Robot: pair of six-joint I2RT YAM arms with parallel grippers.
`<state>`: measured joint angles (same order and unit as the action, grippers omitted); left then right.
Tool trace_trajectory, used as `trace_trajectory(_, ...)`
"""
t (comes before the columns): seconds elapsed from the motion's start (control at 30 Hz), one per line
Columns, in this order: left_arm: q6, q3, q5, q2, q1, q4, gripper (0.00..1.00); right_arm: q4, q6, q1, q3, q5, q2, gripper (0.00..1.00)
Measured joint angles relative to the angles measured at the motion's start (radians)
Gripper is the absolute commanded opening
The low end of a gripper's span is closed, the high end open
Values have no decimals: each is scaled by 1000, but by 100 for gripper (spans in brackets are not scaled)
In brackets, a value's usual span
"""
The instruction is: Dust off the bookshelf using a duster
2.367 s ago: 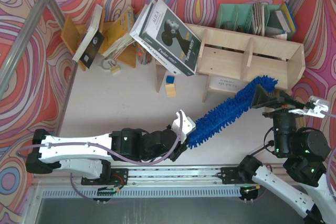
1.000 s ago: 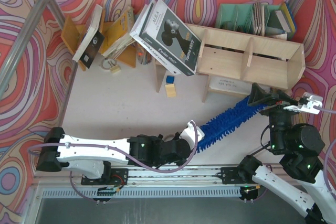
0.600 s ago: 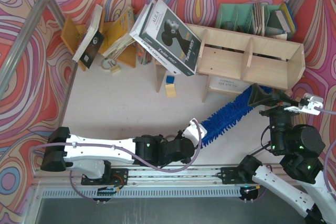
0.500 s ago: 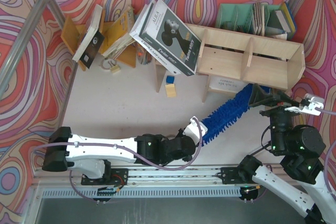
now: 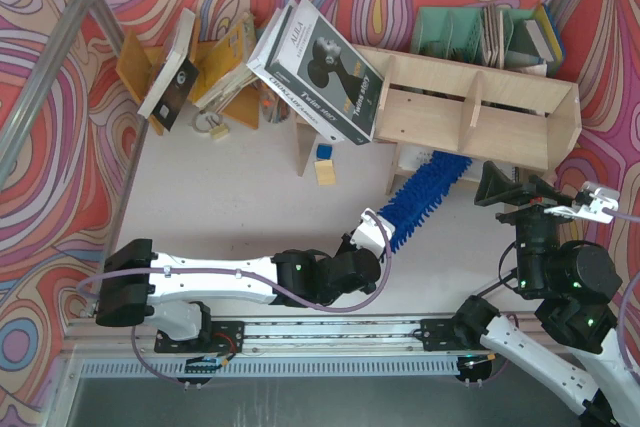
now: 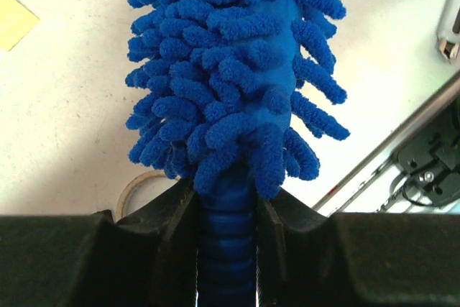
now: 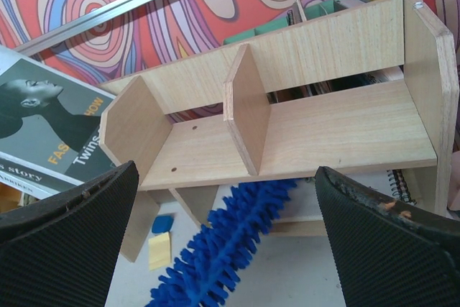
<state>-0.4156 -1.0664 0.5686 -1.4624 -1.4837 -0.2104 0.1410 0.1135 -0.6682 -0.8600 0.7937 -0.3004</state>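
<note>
The bookshelf [image 5: 470, 107] is a pale plywood unit with upright dividers at the back right; it also fills the right wrist view [image 7: 287, 134]. My left gripper [image 5: 372, 230] is shut on the dark blue handle of the duster [image 5: 420, 197]. The blue fluffy head slants up and right, its tip under the shelf's upper board, in the lower tier. In the left wrist view the duster [image 6: 230, 70] rises from between the jaws of the left gripper [image 6: 228, 249]. My right gripper [image 5: 515, 190] is open and empty, in front of the shelf's right half; the duster [image 7: 223, 249] shows below.
Large books [image 5: 320, 72] lean against the shelf's left end. An orange-yellow book rack [image 5: 215, 72] stands at the back left. A green file organizer [image 5: 480, 35] stands behind the shelf. A yellow block [image 5: 325, 170] and a blue block [image 5: 323, 150] lie on the table.
My left arm has pushed right and forward; the duster has swung from lying in front of the shelf's right end to poking into the lower tier further left. The right gripper stayed put.
</note>
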Motion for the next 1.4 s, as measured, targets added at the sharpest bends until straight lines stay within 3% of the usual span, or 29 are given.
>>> trace_trajectory(0.47, -142, 72, 160, 47, 2, 13, 0, 0, -1, 0, 11, 3, 0, 99)
trace_trajectory(0.9, -209, 49, 100, -6, 38, -37, 0, 0, 0, 0, 11, 3, 0, 99)
trace_trajectory(1.4, -159, 45, 70, 41, 48, -31, 0, 0, 0, 0, 11, 3, 0, 99)
